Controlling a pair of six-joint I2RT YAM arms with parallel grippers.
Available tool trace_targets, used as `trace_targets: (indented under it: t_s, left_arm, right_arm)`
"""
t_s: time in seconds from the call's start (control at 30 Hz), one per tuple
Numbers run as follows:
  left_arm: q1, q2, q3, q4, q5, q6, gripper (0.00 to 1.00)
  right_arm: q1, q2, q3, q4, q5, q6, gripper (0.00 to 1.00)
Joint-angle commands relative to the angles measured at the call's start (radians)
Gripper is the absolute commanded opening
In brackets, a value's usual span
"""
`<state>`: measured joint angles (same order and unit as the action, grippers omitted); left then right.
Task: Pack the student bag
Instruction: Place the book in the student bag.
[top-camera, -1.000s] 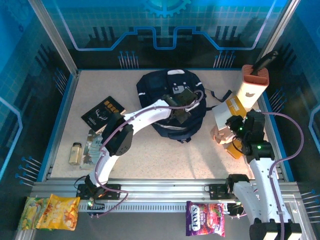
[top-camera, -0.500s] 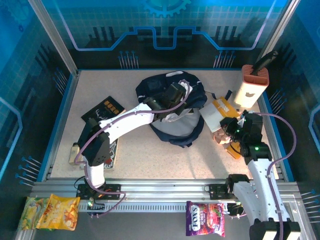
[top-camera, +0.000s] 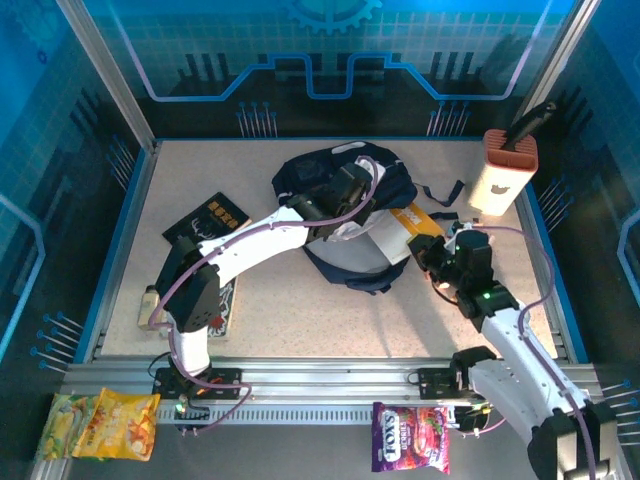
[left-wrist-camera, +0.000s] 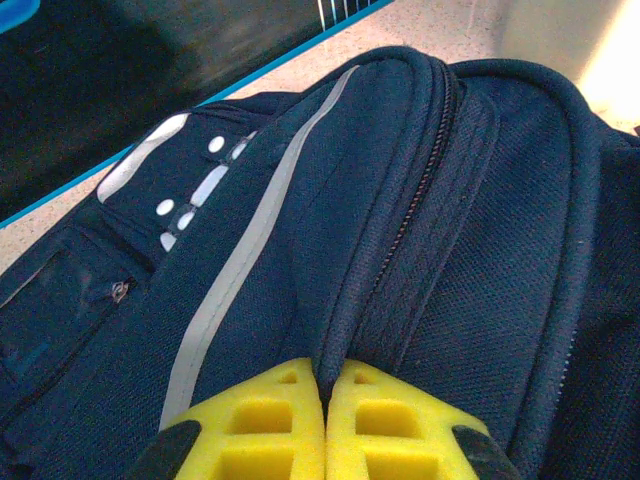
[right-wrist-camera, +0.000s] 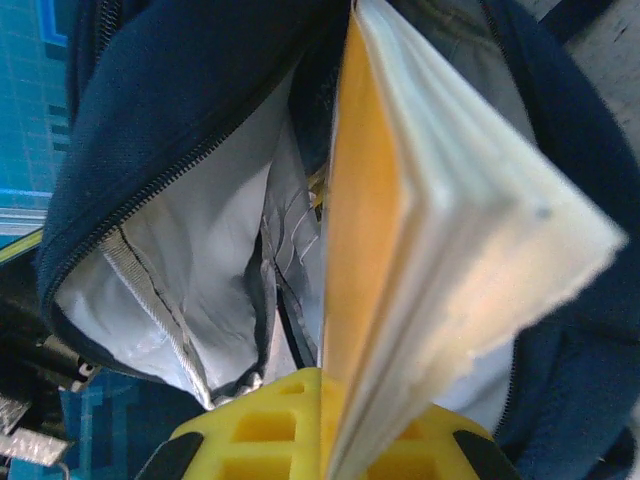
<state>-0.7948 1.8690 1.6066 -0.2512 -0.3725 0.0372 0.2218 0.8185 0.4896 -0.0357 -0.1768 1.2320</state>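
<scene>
Plainly, blue walls (top-camera: 60, 150) ring table (top-camera: 300, 310) and student bag (top-camera: 300, 175)

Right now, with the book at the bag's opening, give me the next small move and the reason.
Probably ease the right hand forward to slide the orange book into the student bag. Its edge sits at the open mouth, pale lining showing beyond, and the left hand pinches the fabric by the zipper.

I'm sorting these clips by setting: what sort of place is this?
Probably a robot lab or demo cell: blue lit panel walls enclose a speckled table, and robot arms are bolted to an aluminium rail at its near edge.
</scene>
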Motion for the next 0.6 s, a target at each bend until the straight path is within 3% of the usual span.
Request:
trace_targets:
  t_s: [0.0,0.23,0.43,0.57]
  left_arm:
    - [-0.003,-0.056,0.055,0.129,0.013,-0.037,0.0]
    - [-0.001,-0.059,0.105,0.12,-0.002,-0.019,0.0]
    - [-0.001,-0.062,0.11,0.144,-0.01,-0.038,0.0]
    - [0.003,-0.058,0.125,0.133,0.0,-0.048,0.0]
  right_arm:
    - [0.053,0.076,-0.001,0.173,0.088,0.084,0.0]
    - [0.149,0.349,0.121,0.171,0.236,0.077,0.0]
    - [0.182,0.546,0.159,0.281,0.325,0.121,0.0]
    - [0.188,0.681,0.215,0.379,0.319,0.147,0.07]
